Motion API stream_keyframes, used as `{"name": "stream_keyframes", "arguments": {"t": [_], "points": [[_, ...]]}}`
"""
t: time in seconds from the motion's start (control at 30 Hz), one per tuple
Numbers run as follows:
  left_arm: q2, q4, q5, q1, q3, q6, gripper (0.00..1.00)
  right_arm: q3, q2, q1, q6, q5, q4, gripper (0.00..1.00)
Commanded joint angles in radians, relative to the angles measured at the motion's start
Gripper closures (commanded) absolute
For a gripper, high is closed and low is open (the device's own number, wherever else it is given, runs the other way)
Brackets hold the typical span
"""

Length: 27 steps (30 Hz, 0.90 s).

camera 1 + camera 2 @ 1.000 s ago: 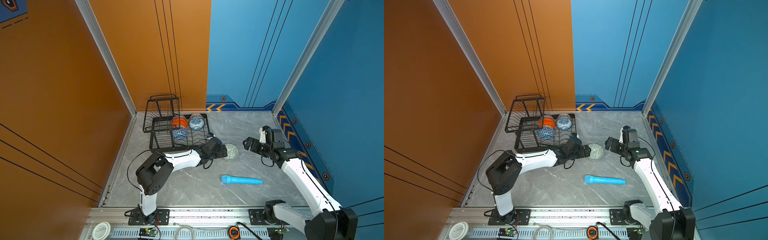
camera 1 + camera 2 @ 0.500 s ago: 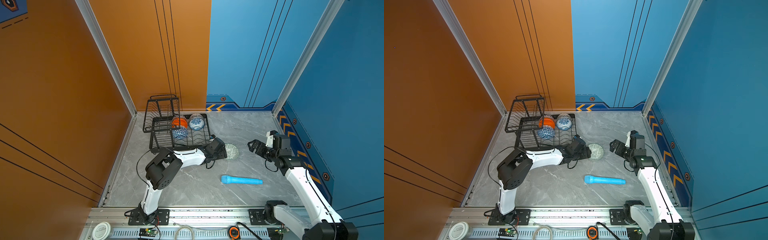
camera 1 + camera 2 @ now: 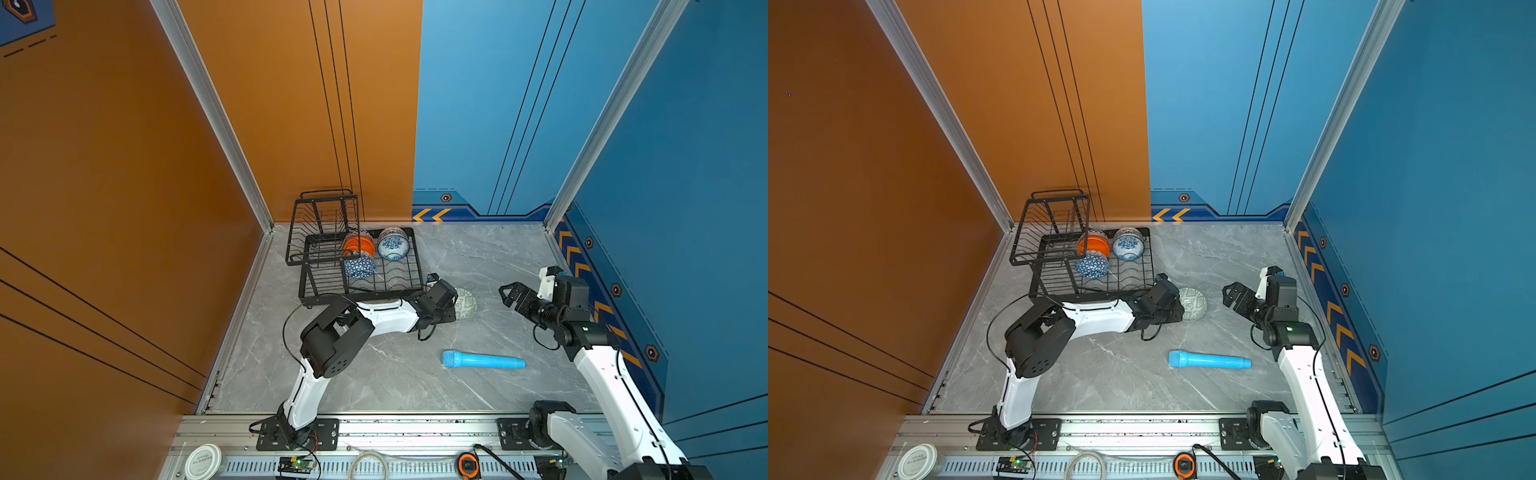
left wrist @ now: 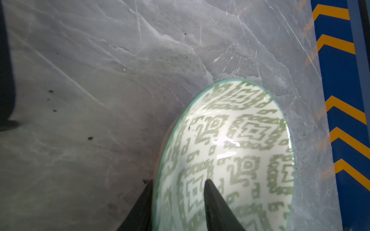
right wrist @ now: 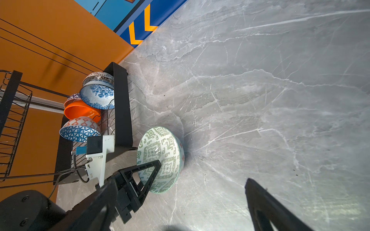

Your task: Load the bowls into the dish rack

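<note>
Left gripper [image 4: 178, 182] has drawn its jaws in over the last second. They were wide then and now sit narrowed astride the rim of the pale green patterned bowl [image 4: 230, 140], with one finger [image 4: 217, 206] inside over the patterned wall and the other just outside the rim. Cannot tell whether the pads bite yet; the closing looks unfinished. The bowl has not shifted. It sits on the grey marble-look table [image 3: 374, 374], near the closer right corner of the black wire dish rack [image 3: 357, 297], upright with the open face up. Right gripper is about where it was, apart from the bowl, jaws spread wide, nothing between them. In the rack's lower tray the glossy orange bowl [image 3: 358, 245], white-blue floral bowl [image 3: 392, 246] and blue triangle bowl [image 3: 359, 266] stand on edge. The right wrist view shows more patterned rims tucked behind them, count uncertain. Light blue cylinder [image 3: 482, 360] lies on the table nearer the front, apart from both arms. Reading: the green bowl looks like the last one outside the rack, and the grasp on it is being made now. Next step, by my judgement, is a short lift and carry into a free slot of the lower tray. A rim pinch on glazed ware may slip or let the bowl swing.
</note>
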Motion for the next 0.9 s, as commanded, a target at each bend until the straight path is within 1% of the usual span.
{"name": "stream_keyframes", "arguments": {"t": [0.0,0.03,0.1,0.17,0.27,0.37,0.43,0.5,0.53,0.57,0.7,0.8,0.87], "points": [[0.021,-0.023,-0.030,-0.009,0.007,0.024,0.67,-0.020,-0.024,-0.011,0.021,-0.026,0.020,0.00],[0.023,-0.023,-0.030,-0.007,0.006,0.022,0.68,-0.022,-0.025,-0.012,0.023,-0.028,0.022,0.00],[0.024,-0.022,-0.027,-0.007,0.007,0.022,0.76,-0.028,-0.027,-0.012,0.028,-0.034,0.024,0.00],[0.024,-0.014,-0.028,-0.008,0.005,0.019,0.79,-0.031,-0.026,-0.013,0.031,-0.039,0.024,0.00],[0.017,0.003,-0.034,-0.007,-0.003,0.013,0.81,-0.038,-0.027,-0.013,0.049,-0.047,0.034,0.00],[0.006,0.026,-0.037,0.000,-0.011,0.009,0.86,-0.048,-0.024,-0.014,0.092,-0.072,0.060,0.00],[-0.008,0.062,-0.030,0.010,-0.022,0.005,0.93,-0.048,-0.024,-0.011,0.125,-0.089,0.079,0.00],[-0.032,0.094,-0.037,0.019,-0.036,0.009,0.96,-0.037,-0.026,-0.004,0.154,-0.091,0.087,0.00],[-0.050,0.118,-0.047,0.025,-0.047,0.017,0.99,-0.028,-0.029,0.002,0.169,-0.091,0.090,0.00],[-0.067,0.137,-0.061,0.028,-0.058,0.025,1.00,-0.019,-0.032,0.008,0.189,-0.088,0.096,0.00],[-0.154,0.256,-0.143,0.050,-0.123,0.056,1.00,0.028,-0.045,0.050,0.293,-0.070,0.150,0.00],[-0.217,0.337,-0.227,0.056,-0.151,0.102,1.00,0.074,-0.033,0.112,0.371,-0.031,0.208,0.00],[-0.254,0.405,-0.279,0.057,-0.170,0.140,1.00,0.114,-0.006,0.162,0.401,-0.001,0.241,0.00]]}}
